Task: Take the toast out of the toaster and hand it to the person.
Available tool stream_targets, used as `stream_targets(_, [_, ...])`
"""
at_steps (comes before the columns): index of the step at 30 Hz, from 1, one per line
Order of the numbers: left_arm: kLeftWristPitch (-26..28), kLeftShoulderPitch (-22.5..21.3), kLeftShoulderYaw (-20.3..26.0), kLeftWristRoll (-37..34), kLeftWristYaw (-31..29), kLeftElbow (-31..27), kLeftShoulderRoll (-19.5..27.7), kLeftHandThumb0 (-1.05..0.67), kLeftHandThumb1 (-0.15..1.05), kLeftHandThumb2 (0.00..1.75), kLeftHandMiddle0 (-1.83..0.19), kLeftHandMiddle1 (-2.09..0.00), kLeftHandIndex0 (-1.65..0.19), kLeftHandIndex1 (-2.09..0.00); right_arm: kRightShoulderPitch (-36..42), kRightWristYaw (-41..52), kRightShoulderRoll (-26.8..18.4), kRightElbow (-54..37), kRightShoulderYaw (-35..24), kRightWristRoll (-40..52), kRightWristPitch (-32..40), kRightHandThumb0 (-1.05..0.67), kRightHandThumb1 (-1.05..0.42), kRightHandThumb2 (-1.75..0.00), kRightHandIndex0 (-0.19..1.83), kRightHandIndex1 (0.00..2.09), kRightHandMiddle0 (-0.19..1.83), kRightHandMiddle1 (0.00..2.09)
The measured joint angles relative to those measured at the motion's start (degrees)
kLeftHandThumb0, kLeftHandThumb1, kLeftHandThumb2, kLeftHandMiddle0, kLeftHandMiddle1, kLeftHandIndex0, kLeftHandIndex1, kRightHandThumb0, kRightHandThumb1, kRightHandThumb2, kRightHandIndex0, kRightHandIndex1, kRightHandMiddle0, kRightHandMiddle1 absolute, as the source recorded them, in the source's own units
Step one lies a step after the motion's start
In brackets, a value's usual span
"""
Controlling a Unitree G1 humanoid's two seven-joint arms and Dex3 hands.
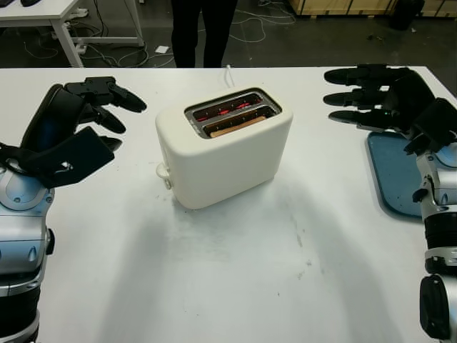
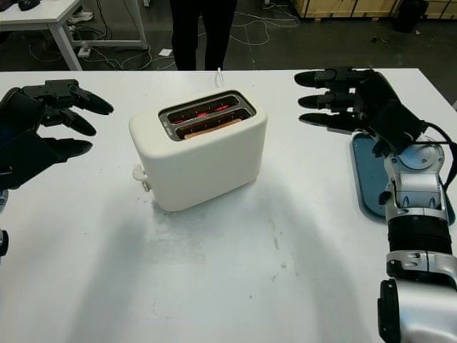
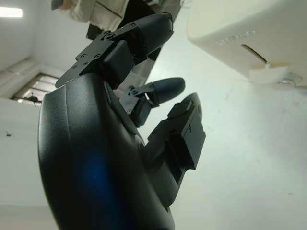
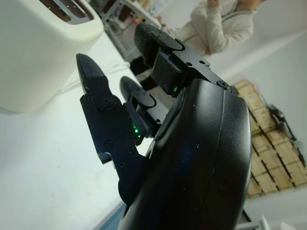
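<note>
The cream toaster stands in the middle of the white counter, with the toast sitting down in its nearer slot. My left robot hand is open, holding nothing, to the toaster's left. My right robot hand is open too, holding nothing, above the blue tray, while a person stands beyond the counter's far edge.

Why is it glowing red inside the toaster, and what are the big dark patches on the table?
In the left eye view, the far slot of the cream plastic toaster glows red from its lit heating wires. The soft grey patches on the white table look like shadows from overhead lighting. In the right wrist view, small green lights shine on the black right hand.
</note>
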Motion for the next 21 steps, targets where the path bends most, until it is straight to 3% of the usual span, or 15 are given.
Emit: stream_targets(21, [-0.42,-0.23,0.01,0.00,-0.01,0.11,0.08,0.56,0.92,0.03,-0.71,-1.09,-0.71,-0.75,0.03,-0.37,0.03,-0.14,0.08,-0.21,-0.03,-0.25,-0.76,0.00,0.94,0.01,0.85,0.00])
